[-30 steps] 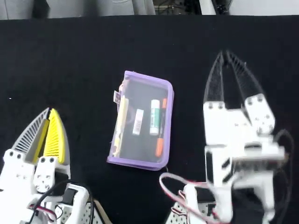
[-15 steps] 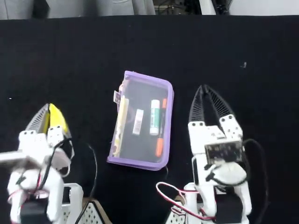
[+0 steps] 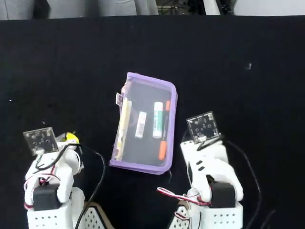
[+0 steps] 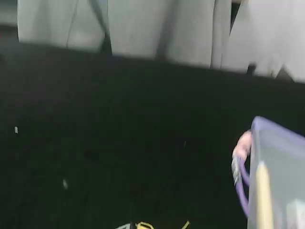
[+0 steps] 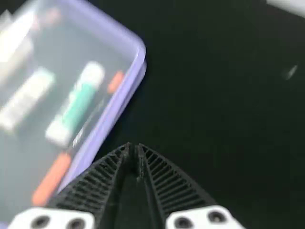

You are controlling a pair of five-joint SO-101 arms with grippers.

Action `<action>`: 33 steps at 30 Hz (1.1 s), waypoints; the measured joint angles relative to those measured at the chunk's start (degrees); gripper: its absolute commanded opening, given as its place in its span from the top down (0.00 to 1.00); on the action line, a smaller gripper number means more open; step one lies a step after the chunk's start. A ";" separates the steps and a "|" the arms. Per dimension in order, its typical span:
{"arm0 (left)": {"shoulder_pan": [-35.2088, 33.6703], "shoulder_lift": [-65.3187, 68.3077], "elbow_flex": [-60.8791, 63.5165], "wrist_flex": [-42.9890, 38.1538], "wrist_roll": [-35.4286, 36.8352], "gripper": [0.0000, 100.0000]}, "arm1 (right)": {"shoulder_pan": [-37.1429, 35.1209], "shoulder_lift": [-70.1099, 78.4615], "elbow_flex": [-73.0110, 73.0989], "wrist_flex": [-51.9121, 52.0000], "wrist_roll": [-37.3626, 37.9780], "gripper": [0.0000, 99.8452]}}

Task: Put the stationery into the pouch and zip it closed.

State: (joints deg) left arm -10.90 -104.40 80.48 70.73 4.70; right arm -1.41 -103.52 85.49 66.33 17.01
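The left arm (image 3: pixel 50 183) and right arm (image 3: pixel 212 174) are wearing white shells and trailing red-and-white cables (image 3: pixel 167 192). The right gripper (image 5: pixel 134 149) is showing black ribbed fingers (image 5: pixel 162 181) above screws (image 5: pixel 217 217).

I could read nothing — the small tag (image 3: pixel 119 99) on the clear, purple-trimmed zip pouch (image 3: pixel 151 79) and the print on the white-and-green tube (image 3: pixel 157 120) inside it were too blurred.

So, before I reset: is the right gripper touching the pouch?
No: in the right wrist view the right gripper overlaps the pouch edge, but it is higher up.
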 measured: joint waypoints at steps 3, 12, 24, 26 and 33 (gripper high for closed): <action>-0.53 0.00 3.69 0.09 0.00 0.97 | 0.00 0.00 4.75 0.44 0.00 0.99; -1.05 0.53 14.77 0.18 0.00 0.97 | 0.00 0.00 10.99 4.04 0.00 0.99; -1.05 0.62 15.47 1.76 0.00 0.97 | 0.00 0.00 10.99 8.09 0.00 0.99; -1.05 0.62 15.47 1.76 0.00 0.97 | 0.00 0.00 10.99 8.09 0.00 0.99; -1.05 0.62 15.47 1.76 0.00 0.97 | 0.00 0.00 10.99 8.09 0.00 0.99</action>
State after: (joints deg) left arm -11.96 -103.78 95.96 72.48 4.70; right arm -1.41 -103.52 96.48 74.42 17.01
